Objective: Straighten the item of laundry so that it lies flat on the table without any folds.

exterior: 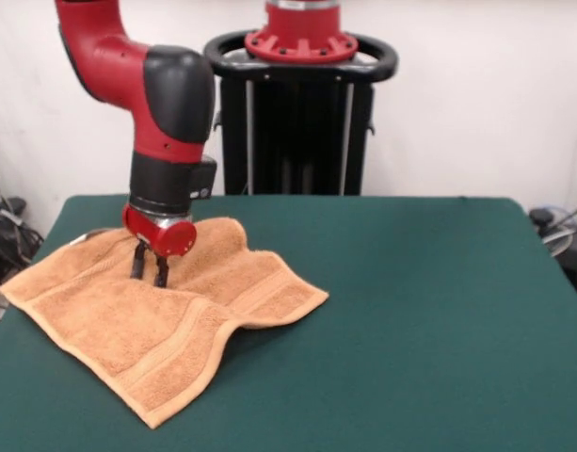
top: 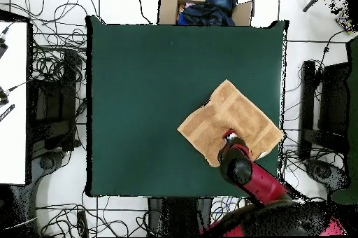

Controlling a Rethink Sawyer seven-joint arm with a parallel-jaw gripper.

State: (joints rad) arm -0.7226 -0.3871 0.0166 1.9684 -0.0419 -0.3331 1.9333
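Observation:
The light orange-tan towel [exterior: 147,315] lies on the left part of the dark green table [exterior: 420,311] in the front view, turned like a diamond. It is rumpled: a raised fold runs along its right side and the near corner shows its band stripes. My gripper [exterior: 149,273] points down at a slight tilt over the towel's far middle, tips touching the cloth, fingers [exterior: 136,262] a small gap apart with towel showing between them. In the overhead view the towel [top: 234,113] lies at the table's [top: 154,95] right near side, with the gripper [top: 228,136] on its lower part. A white tag shows at the towel's far left edge in the front view.
The robot's black pedestal [exterior: 297,113] stands behind the table's far edge. The towel's left corner reaches the table's left edge in the front view. A cardboard box with dark blue cloth [top: 206,4] sits on the floor beyond the table. Cables lie on the floor around it.

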